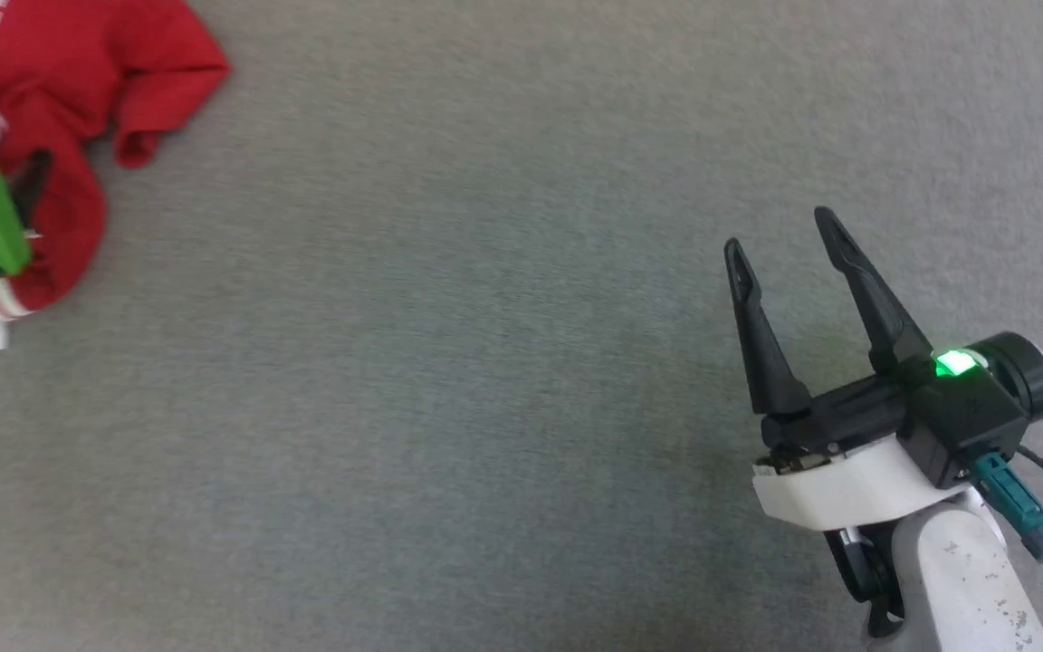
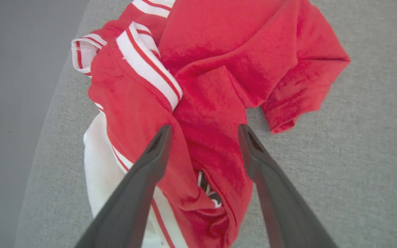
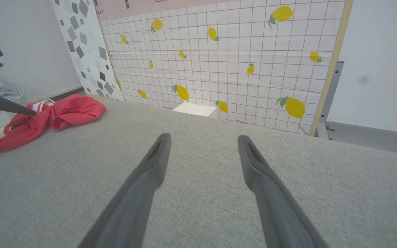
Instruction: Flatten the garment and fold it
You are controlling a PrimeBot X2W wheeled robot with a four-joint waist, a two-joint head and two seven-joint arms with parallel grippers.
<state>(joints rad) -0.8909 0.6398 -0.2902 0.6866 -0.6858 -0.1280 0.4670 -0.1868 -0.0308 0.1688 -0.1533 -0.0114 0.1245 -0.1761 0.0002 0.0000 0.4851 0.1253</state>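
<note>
One red jersey T-shirt, white-sleeved with striped trim, lies crumpled. Two grippers: left gripper above it, right gripper well apart, both jaws spread.

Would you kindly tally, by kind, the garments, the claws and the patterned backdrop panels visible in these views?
Garments: 1, the crumpled red jersey T-shirt.
Claws: 2, the left claw and the right claw, both open.
Patterned panels: 2, the lemon-print panel and the grey-speckled panel.
Total: 5.
</note>
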